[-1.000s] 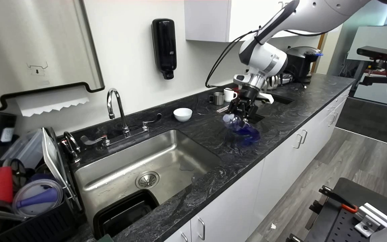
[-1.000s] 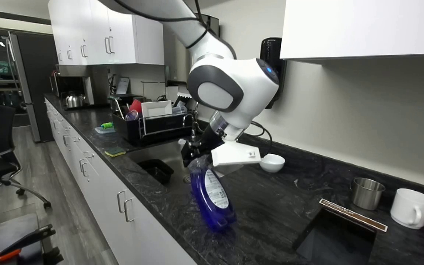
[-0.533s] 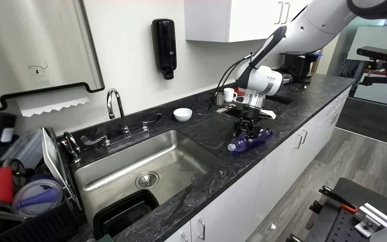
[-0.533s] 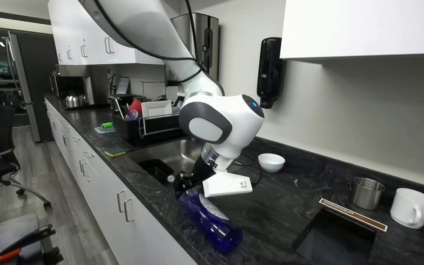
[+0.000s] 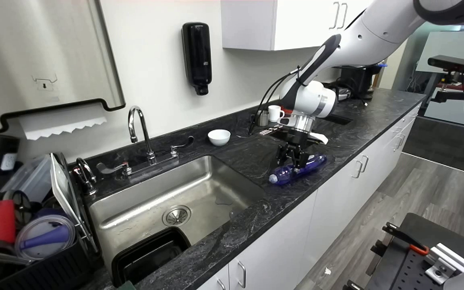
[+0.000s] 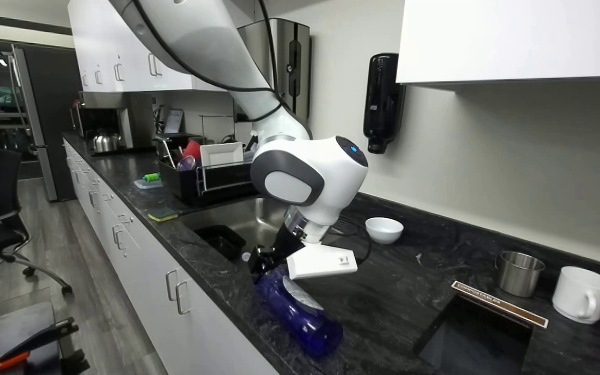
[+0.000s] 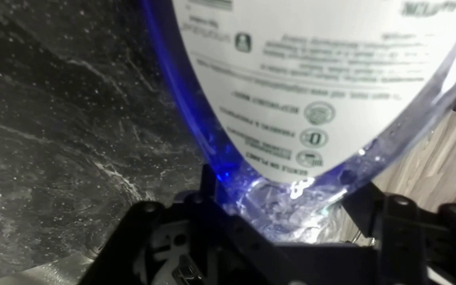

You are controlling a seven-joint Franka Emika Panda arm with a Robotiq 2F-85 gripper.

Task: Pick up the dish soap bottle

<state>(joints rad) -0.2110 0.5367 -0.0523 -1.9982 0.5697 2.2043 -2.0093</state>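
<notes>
The dish soap bottle (image 5: 316, 162) is translucent blue with a clear upper part, a pale cap and a white label. It is tipped far over at the counter (image 5: 248, 161), cap towards the sink. Its base (image 6: 321, 338) touches the counter. My gripper (image 5: 290, 165) is shut on the bottle's narrow part below the cap. In the wrist view the labelled bottle (image 7: 311, 79) fills the upper middle, and the black fingers (image 7: 364, 206) stand on both sides of its clear part. The arm hides part of the bottle's upper end in an exterior view.
A steel sink (image 5: 199, 169) with a black tub (image 5: 151, 253) lies beyond the cap end. A white bowl (image 6: 384, 230), a steel cup (image 6: 520, 273) and a white mug (image 6: 583, 294) stand along the wall. The counter's front edge (image 6: 216, 291) runs close to the bottle.
The arm has come down with the bottle, which has tipped from a steeper slant to nearly lying. Over the last half second it has shifted slightly towards the sink. The grip has held.
</notes>
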